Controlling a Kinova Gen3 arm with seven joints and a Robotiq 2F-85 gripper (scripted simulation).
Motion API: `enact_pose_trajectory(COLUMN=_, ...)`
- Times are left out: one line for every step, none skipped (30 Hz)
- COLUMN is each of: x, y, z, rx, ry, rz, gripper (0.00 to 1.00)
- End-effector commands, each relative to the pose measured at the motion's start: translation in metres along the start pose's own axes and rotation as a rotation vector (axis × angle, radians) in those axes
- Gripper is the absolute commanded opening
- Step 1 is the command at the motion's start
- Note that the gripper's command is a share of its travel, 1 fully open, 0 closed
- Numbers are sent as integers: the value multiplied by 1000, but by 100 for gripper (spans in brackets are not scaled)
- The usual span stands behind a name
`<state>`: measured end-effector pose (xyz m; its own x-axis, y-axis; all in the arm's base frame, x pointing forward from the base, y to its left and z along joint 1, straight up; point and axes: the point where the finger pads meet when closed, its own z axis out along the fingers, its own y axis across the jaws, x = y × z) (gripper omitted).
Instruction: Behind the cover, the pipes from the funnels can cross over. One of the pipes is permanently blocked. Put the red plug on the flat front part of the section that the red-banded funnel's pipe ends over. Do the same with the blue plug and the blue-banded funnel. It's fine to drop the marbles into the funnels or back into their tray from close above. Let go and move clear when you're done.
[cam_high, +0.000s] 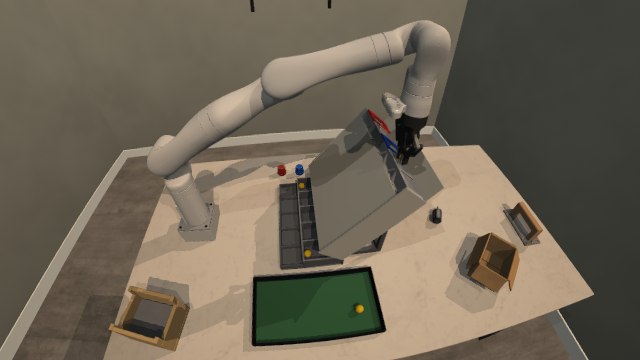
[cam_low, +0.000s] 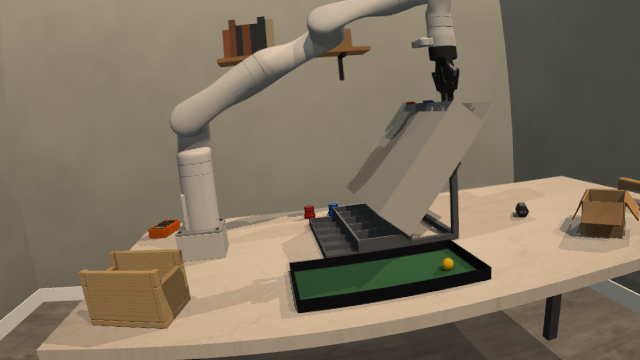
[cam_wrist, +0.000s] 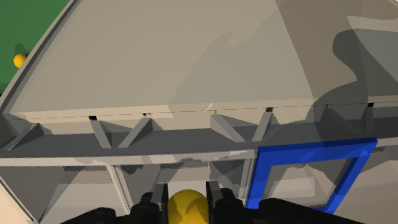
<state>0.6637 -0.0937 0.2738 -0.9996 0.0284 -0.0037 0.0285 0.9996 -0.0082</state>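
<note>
Overhead, I have the pale jointed arm (cam_high: 300, 70) arched across the beige table (cam_high: 500, 310) with the gripper (cam_high: 404, 156) lowered to the top edge of the smooth grey slanted cover (cam_high: 360, 195), its fingers pinching a glossy yellow marble (cam_wrist: 187, 210). In the wrist view the marble sits just beside the blue-banded funnel (cam_wrist: 310, 175), over the neighbouring opening rather than the square blue frame, so my worry is that releasing here would send it down an unmarked pipe and tell me nothing about blue; the dividing ribs are thin and angled, and a round ball could also bounce off one. The dark sectioned tray (cam_high: 295, 225) at the cover's foot has ridged compartments, with marbles resting in its top and bottom cells. The green-lined tray (cam_high: 315, 305) with a black rim holds one more marble (cam_high: 359, 308). The red plug (cam_high: 281, 170) and blue plug (cam_high: 299, 169), small stubby cylinders, stand side by side behind the sectioned tray, unplaced.
</note>
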Motion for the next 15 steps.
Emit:
enact_pose_trajectory(x=-1, y=0, z=-5, rx=10, ry=-14, rz=-7, gripper=0)
enact_pose_trajectory(x=-1, y=0, z=-5, rx=10, ry=-14, rz=-7, gripper=0)
enact_pose_trajectory(x=-1, y=0, z=-5, rx=10, ry=-14, rz=-7, gripper=0)
enact_pose_trajectory(x=-1, y=0, z=-8, rx=0, ry=-3, rz=0, gripper=0)
enact_pose_trajectory(x=-1, y=0, z=-8, rx=0, ry=-3, rz=0, gripper=0)
enact_pose_trajectory(x=-1, y=0, z=-8, rx=0, ry=-3, rz=0, gripper=0)
enact_pose_trajectory(x=-1, y=0, z=-8, rx=0, ry=-3, rz=0, gripper=0)
enact_pose_trajectory(x=-1, y=0, z=-8, rx=0, ry=-3, rz=0, gripper=0)
enact_pose_trajectory(x=-1, y=0, z=-8, rx=0, ry=-3, rz=0, gripper=0)
enact_pose_trajectory(x=-1, y=0, z=-8, rx=0, ry=-3, rz=0, gripper=0)
enact_pose_trajectory(x=-1, y=0, z=-8, rx=0, ry=-3, rz=0, gripper=0)
enact_pose_trajectory(x=-1, y=0, z=-8, rx=0, ry=-3, rz=0, gripper=0)
enact_pose_trajectory(x=-1, y=0, z=-8, rx=0, ry=-3, rz=0, gripper=0)
enact_pose_trajectory(x=-1, y=0, z=-8, rx=0, ry=-3, rz=0, gripper=0)
enact_pose_trajectory(x=-1, y=0, z=-8, rx=0, ry=-3, rz=0, gripper=0)
